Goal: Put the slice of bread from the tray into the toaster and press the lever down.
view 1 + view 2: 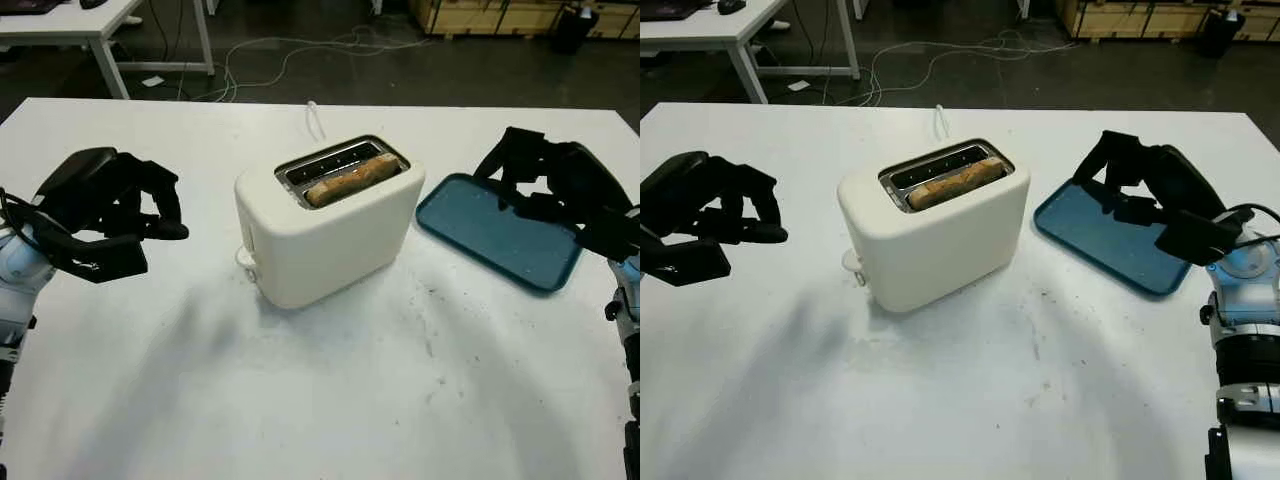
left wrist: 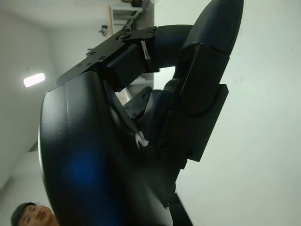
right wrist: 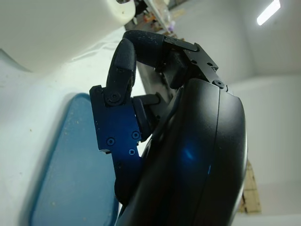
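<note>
A golden-brown toasted slice of bread (image 1: 351,179), long and rough-crusted, stands on edge in the nearer of the two slots of the cream-white plastic toaster (image 1: 325,223) at the centre of the frame, its top edge standing slightly proud of the slot, lying along the slot from lower left to upper right. The toaster sits at an angle on the white bench (image 1: 300,400), with a small round white lever knob (image 1: 245,257) low on its left end and a thin white cord (image 1: 314,119) trailing from behind it toward the top of the frame. No brand mark, label or writing can be read on the toaster or anything else. Just right of the toaster, a flat rectangular blue plastic tray (image 1: 495,232) lies on the bench, bare of bread. The black three-finger right hand (image 1: 1150,190) hovers over the right part of the tray at the right edge of the frame, fingers curled and holding nothing. The black three-finger left hand (image 1: 105,210) hangs above the bench at the left of the frame, well apart from the toaster, its fingers likewise curled around nothing. Dark crumbs (image 1: 430,340) speckle the bench below and right of the toaster. Beyond the bench's far edge, grey cables (image 1: 300,50) lie on the dark floor.
</note>
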`<state>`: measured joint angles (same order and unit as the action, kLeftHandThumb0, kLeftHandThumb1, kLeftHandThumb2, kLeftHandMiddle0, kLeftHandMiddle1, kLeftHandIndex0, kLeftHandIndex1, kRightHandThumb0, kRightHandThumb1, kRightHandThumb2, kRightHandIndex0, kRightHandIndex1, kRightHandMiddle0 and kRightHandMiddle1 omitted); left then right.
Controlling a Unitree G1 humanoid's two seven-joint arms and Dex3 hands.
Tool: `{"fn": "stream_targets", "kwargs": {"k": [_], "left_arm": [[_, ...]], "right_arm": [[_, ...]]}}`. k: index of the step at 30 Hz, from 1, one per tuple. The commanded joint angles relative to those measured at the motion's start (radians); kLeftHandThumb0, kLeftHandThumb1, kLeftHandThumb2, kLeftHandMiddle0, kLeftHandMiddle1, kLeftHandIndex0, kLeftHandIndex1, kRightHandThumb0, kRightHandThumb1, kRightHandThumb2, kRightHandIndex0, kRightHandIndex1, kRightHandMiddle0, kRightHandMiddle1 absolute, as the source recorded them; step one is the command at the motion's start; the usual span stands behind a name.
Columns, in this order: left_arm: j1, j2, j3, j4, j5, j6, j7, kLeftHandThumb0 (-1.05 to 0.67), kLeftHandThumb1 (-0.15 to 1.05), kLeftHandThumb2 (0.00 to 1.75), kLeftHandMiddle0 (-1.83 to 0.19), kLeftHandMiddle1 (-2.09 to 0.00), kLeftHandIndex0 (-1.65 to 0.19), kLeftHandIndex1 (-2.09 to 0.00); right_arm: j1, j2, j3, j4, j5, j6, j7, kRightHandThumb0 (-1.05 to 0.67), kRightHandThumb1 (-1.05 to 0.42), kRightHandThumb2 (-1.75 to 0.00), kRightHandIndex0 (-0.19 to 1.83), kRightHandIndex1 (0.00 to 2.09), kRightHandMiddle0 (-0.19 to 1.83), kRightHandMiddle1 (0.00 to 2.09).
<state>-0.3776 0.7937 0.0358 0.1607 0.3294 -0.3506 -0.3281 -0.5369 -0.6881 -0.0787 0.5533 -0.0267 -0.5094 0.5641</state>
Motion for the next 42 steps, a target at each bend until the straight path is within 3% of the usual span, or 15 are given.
{"fn": "stream_targets", "kwargs": {"k": [1,10,42], "left_arm": [[-0.039,0.009,-0.012,0.020,0.013,-0.022,0.000,-0.95,0.82,0.00,-1.16,-1.54,-1.05,-1.44],[-0.093,0.010,-0.051,0.071,0.017,-0.072,-0.027,-0.94,0.83,0.00,-1.18,-1.57,-1.08,-1.47],[-0.074,-0.010,-0.050,0.057,-0.007,-0.089,-0.048,-0.93,0.87,0.00,-1.17,-1.57,-1.06,-1.47]], "right_arm": [[-0.018,-0.021,0.014,-0.023,-0.029,0.029,0.002,-0.63,-0.92,-0.45,0.73,1.75,0.48,1.75],[-0.019,-0.048,0.055,-0.052,-0.121,0.051,-0.005,-0.65,-0.92,-0.51,0.74,1.75,0.51,1.75],[0.002,-0.044,0.042,-0.108,-0.099,0.118,-0.017,-0.60,-0.92,-0.53,0.74,1.75,0.52,1.75]]}}
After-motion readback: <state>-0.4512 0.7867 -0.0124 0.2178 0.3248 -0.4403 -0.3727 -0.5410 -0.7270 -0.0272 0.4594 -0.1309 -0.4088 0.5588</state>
